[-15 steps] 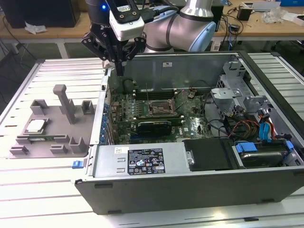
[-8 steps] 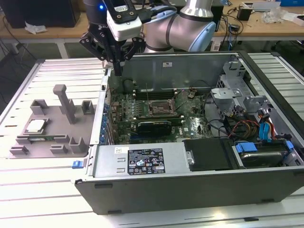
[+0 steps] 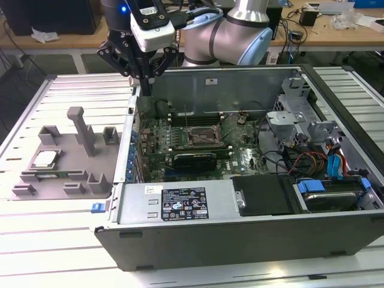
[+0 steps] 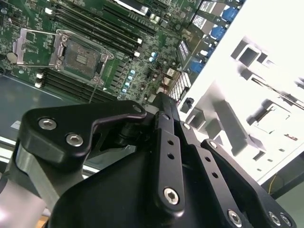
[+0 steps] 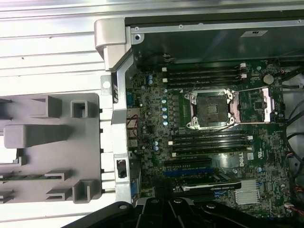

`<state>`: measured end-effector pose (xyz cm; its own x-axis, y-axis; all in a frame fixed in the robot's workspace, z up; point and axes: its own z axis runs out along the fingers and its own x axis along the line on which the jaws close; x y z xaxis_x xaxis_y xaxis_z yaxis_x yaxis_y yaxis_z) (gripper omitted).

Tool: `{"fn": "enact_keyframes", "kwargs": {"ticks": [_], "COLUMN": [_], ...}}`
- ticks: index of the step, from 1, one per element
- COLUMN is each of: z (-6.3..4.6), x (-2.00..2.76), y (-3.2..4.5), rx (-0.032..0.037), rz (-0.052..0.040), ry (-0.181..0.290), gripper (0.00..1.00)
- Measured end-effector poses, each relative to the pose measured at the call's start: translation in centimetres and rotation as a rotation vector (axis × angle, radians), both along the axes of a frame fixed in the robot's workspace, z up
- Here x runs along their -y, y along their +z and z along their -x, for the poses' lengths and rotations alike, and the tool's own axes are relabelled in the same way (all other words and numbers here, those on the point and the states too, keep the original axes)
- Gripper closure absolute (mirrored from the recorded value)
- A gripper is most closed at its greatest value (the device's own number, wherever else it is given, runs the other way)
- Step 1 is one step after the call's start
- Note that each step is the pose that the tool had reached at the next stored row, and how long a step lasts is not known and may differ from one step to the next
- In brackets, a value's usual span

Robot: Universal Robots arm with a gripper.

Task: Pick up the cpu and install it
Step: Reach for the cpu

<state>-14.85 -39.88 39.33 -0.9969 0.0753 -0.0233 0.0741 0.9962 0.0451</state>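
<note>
The cpu [image 3: 45,159], a small silver square chip, lies flat in a recess of the grey fixture tray [image 3: 69,183] at the exterior view's left, outside the computer case. My gripper [image 3: 146,91] hangs over the case's back left corner, well apart from the cpu, its fingers drawn together with nothing between them. The black linkage of the gripper [image 4: 161,102] fills the foreground in the second wrist view. On the green motherboard, the dark cpu socket [image 3: 201,137] [image 5: 210,110] [image 4: 80,57] stands uncovered, and its metal load plate [image 5: 259,105] is flipped to the side.
A tall grey post [image 3: 81,129] rises from the fixture tray between gripper and cpu. Inside the case [image 3: 240,81] are a black card [image 3: 195,159], memory slots [image 5: 204,76], a power supply [image 3: 180,204], and drive cages with cables [image 3: 324,162] at the exterior view's right.
</note>
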Motion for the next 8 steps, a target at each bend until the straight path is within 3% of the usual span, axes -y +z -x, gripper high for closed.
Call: {"fn": "enact_keyframes", "kwargs": {"ticks": [8], "z": [0.4], "x": [0.0], "y": [0.0], "rx": [0.0], "rz": [0.0], "ry": [0.0], "gripper": [0.89]}}
